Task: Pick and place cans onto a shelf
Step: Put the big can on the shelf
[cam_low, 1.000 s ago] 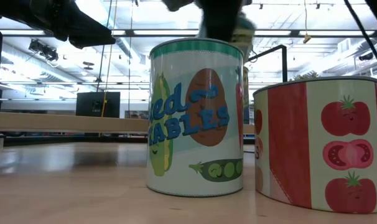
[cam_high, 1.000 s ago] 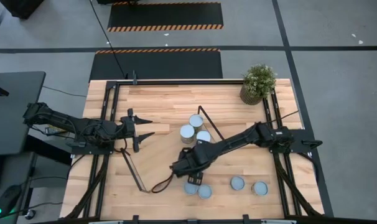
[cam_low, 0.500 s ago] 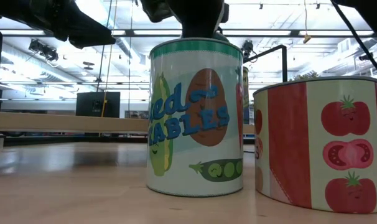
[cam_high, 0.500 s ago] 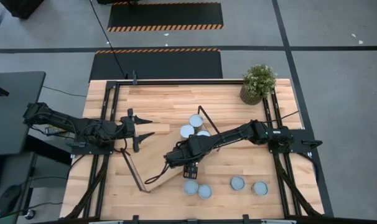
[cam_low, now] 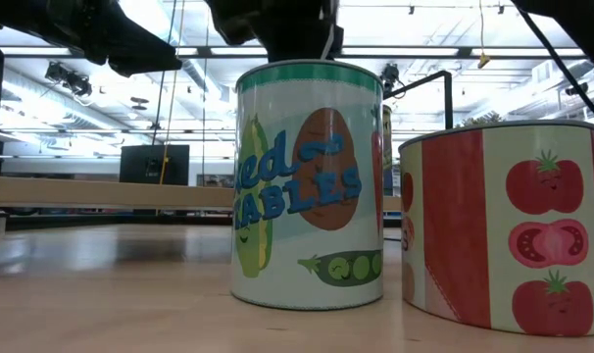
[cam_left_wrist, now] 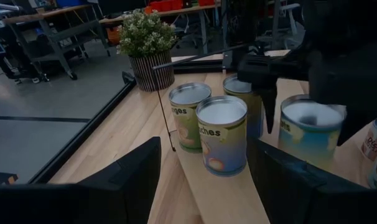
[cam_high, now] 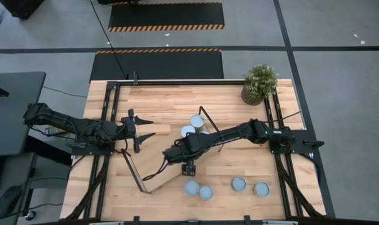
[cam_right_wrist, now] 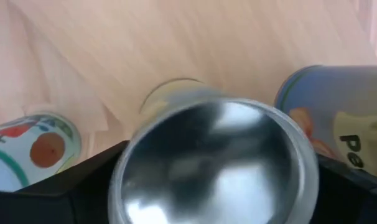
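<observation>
The shelf (cam_high: 159,170) lies slantwise across the table's middle, with three cans (cam_high: 196,120) standing on its far part; they also show in the left wrist view (cam_left_wrist: 221,134). My right gripper (cam_high: 188,166) is over the shelf's right edge, open around a silver-topped can (cam_right_wrist: 213,162), which also shows in the left wrist view (cam_left_wrist: 310,134). My left gripper (cam_high: 150,127) waits open and empty left of the shelf. Several more cans (cam_high: 206,192) stand upright on the table near its front edge. My right gripper does not grip the can, which stands between the two open fingers (cam_left_wrist: 269,106). The fingers come from above and point down. The can stays upright.
A potted plant (cam_high: 259,82) stands at the far right corner. In the low view a vegetables can (cam_low: 307,186) and a tomato can (cam_low: 513,226) stand close to the table's front edge. Black frame rails (cam_high: 108,125) run along both table sides.
My right gripper has moved a little toward the far left, over the shelf's right edge. The can has stayed upright between its fingers, which have opened wider.
</observation>
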